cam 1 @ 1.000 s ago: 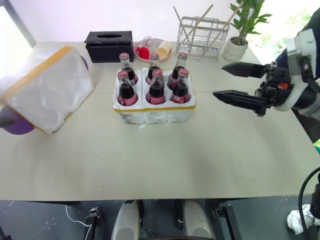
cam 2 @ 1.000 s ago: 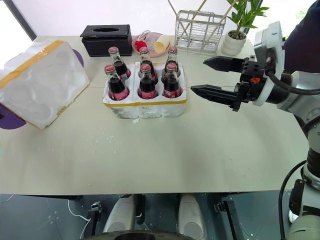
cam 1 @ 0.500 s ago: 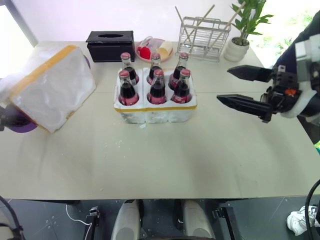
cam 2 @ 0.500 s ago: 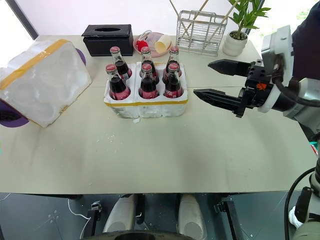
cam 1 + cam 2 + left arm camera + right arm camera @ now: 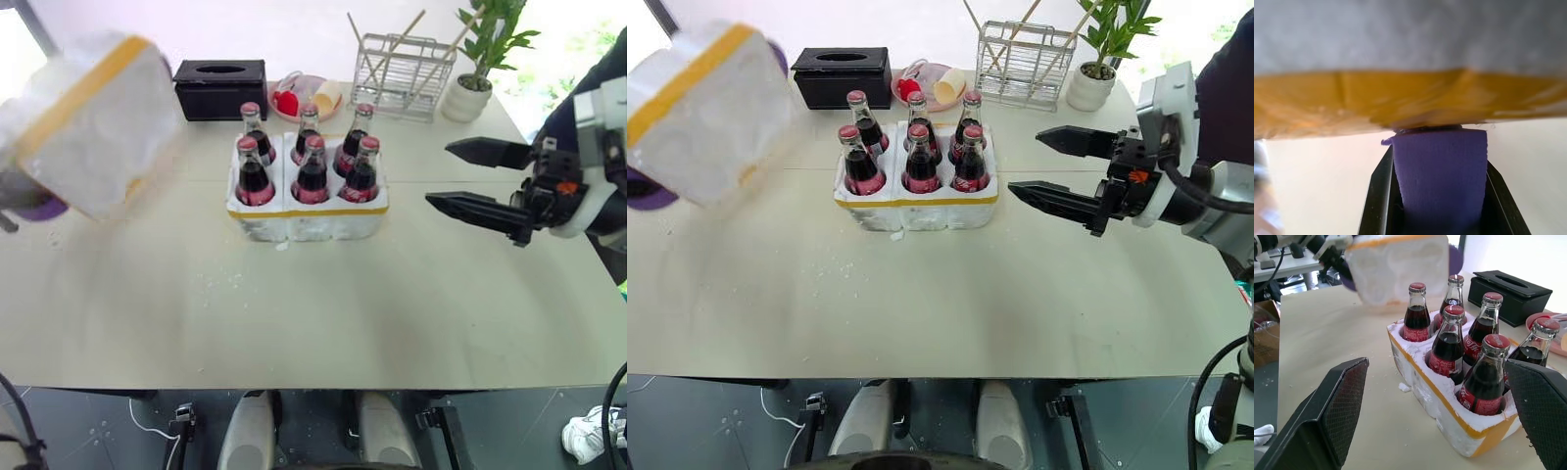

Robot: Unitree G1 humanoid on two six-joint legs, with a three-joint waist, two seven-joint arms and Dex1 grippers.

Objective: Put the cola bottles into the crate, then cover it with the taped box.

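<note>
Lifts taped box (image 5: 700, 113) off table in shut left gripper (image 5: 1437, 196), right gripper (image 5: 1043, 166) wide open, empty; next, lowers over crate (image 5: 916, 201)

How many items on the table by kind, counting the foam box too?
Cola bottles: 6
Foam crate: 1
Taped foam box: 1
Black tissue box: 1
Pink plate: 1
Wire rack: 1
Potted plant: 1
Total: 12

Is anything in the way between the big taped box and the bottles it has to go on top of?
Nothing visible. The taped box, gripped by the left pincer, hangs above bare table beside the crate. The right pincer waits open on the crate's far side, not between them.
</note>
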